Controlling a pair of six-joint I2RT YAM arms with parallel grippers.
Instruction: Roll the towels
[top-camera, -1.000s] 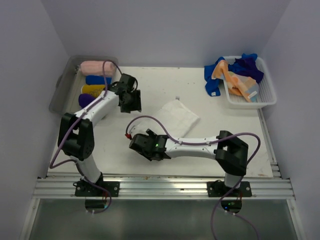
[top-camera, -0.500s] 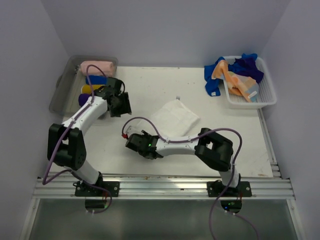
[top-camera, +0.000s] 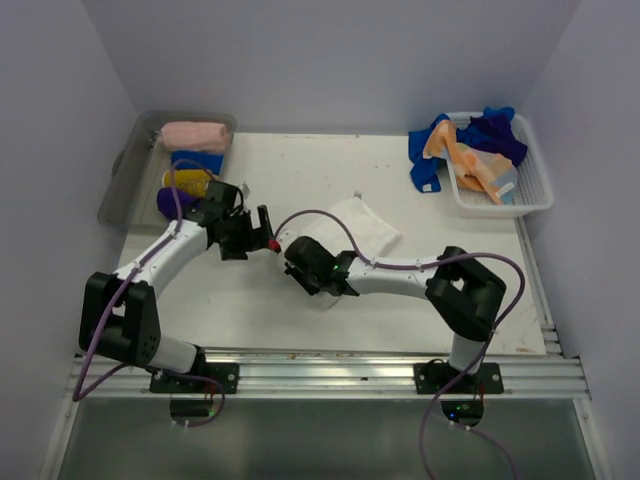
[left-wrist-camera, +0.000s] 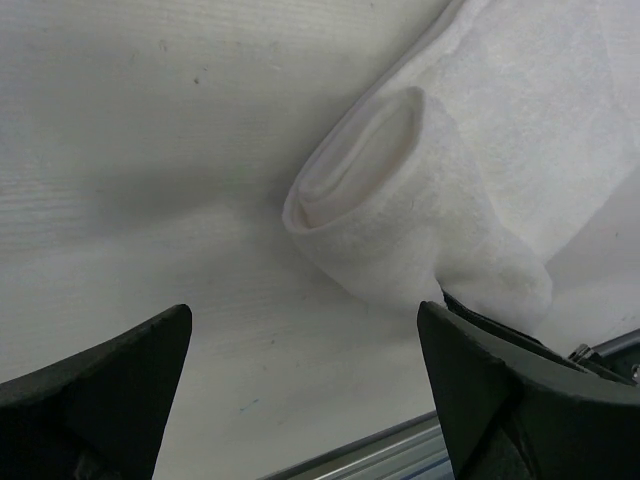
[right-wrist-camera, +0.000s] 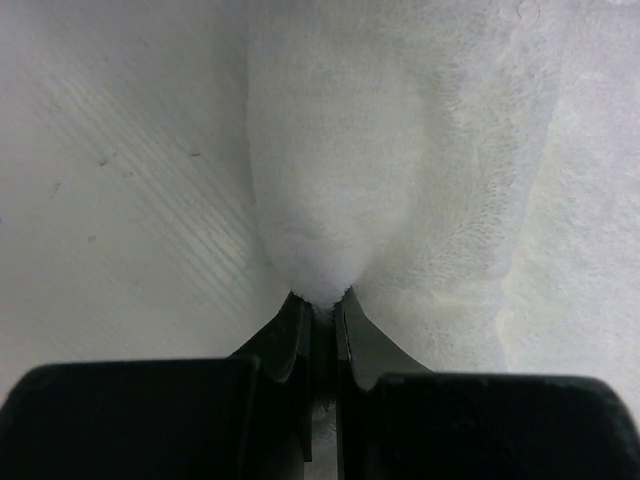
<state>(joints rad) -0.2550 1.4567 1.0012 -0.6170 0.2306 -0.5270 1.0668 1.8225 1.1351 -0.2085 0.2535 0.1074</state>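
A white towel (top-camera: 355, 228) lies mid-table, its near-left end curled into a loose roll (left-wrist-camera: 372, 190). My right gripper (top-camera: 303, 260) is shut on a pinch of the roll's cloth (right-wrist-camera: 318, 290), which bulges up from between its closed fingertips. My left gripper (top-camera: 264, 232) hovers just left of the roll, facing its open end. It is wide open, with the dark fingers (left-wrist-camera: 105, 390) apart and only bare table between them. The rest of the towel (right-wrist-camera: 480, 150) spreads flat beyond the roll.
A grey bin (top-camera: 122, 175) at the back left holds rolled pink (top-camera: 193, 135), blue (top-camera: 197, 159), yellow (top-camera: 188, 180) and purple (top-camera: 168, 201) towels. A white basket (top-camera: 530, 200) at the back right holds loose blue and orange towels (top-camera: 480, 145).
My left arm swung from the bin toward the white towel and its gripper opened wide. My right gripper moved up to the towel's rolled end and shut on it.
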